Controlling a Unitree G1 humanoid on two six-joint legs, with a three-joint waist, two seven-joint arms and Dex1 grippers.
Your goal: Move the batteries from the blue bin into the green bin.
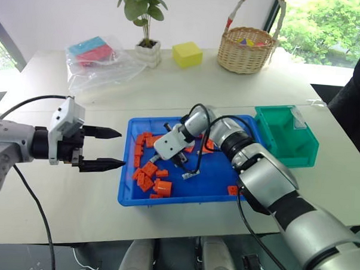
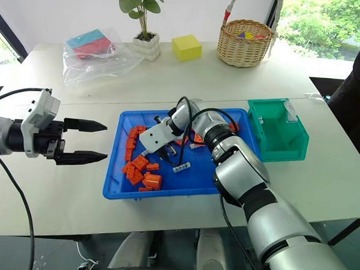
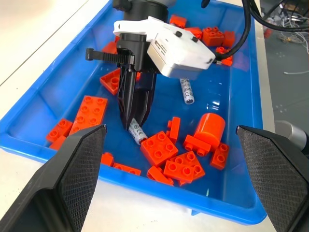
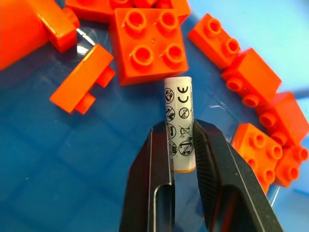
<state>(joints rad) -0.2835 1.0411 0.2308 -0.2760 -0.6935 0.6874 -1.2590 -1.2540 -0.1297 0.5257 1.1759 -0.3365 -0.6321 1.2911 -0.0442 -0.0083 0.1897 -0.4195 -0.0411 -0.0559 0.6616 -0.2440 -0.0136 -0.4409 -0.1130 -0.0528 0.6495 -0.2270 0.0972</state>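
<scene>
one battery (image 4: 178, 123) sits pinched between the right jaws (image 4: 181, 145), low in the blue bin (image 1: 217, 181) among orange bricks (image 3: 159, 147); a second battery (image 3: 187, 91) lies just to the right of them. pickup looks done, so next comes a lift and carry to the green bin (image 1: 287, 140), well beyond. left jaws (image 1: 105, 148) hang wide beside the bin, over a pale counter (image 1: 76, 196) by a window.
</scene>
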